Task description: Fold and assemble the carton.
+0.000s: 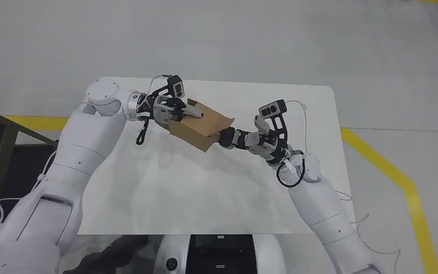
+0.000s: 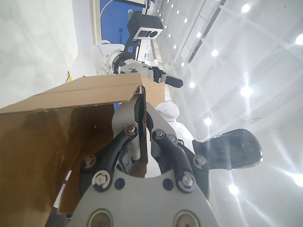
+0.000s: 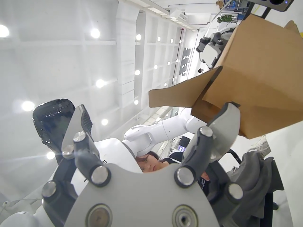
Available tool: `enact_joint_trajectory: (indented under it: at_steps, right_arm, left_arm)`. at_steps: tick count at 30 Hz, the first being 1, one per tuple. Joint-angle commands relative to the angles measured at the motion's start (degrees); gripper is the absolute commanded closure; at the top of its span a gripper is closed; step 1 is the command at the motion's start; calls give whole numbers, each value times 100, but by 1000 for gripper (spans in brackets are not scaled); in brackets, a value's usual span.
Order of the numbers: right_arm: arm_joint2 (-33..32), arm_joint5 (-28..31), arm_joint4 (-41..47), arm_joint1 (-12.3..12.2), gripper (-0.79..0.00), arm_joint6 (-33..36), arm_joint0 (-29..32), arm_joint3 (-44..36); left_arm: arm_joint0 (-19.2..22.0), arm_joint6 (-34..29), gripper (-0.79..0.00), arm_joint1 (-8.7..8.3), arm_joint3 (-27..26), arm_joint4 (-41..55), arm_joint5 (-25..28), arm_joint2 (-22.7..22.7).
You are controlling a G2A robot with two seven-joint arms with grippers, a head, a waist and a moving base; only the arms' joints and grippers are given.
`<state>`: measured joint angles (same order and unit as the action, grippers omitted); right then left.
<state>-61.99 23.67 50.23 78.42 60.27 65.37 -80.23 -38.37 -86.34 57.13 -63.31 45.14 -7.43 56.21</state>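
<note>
A brown cardboard carton (image 1: 202,124) hangs tilted above the white table (image 1: 205,198), held between the two arms. My left gripper (image 1: 185,111) is at its far-left end. In the left wrist view this gripper (image 2: 142,116) is shut on the edge of a carton (image 2: 47,131) wall. My right gripper (image 1: 225,138) is at the carton's right end. In the right wrist view it (image 3: 155,111) stands open, one finger (image 3: 227,116) lies against the carton's (image 3: 260,72) lower corner, and a loose flap (image 3: 175,95) juts out beyond the fingertips.
The table's far edge lies just behind the left gripper. Its right edge (image 1: 340,137) is beyond the right arm. A dark rack (image 1: 17,137) stands on the floor at the left, beside yellow floor tape (image 1: 383,164).
</note>
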Motion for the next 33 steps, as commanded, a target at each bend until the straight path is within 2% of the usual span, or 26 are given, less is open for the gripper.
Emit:
enact_joint_trajectory:
  at_steps: [1,22,33]
  right_arm:
    - [16,50,-26,10,-785,-56,-2,0]
    - [105,526,-735,65,-785,-636,31,-219]
    - [89,564,-732,70,-785,-662,106,-350]
  left_arm:
    - [-14,15,0,0,-26,-12,-2,13]
    - [-135,81,0,1,-222,-97,-7,138]
    - [-178,202,0,5,-264,-159,-6,196]
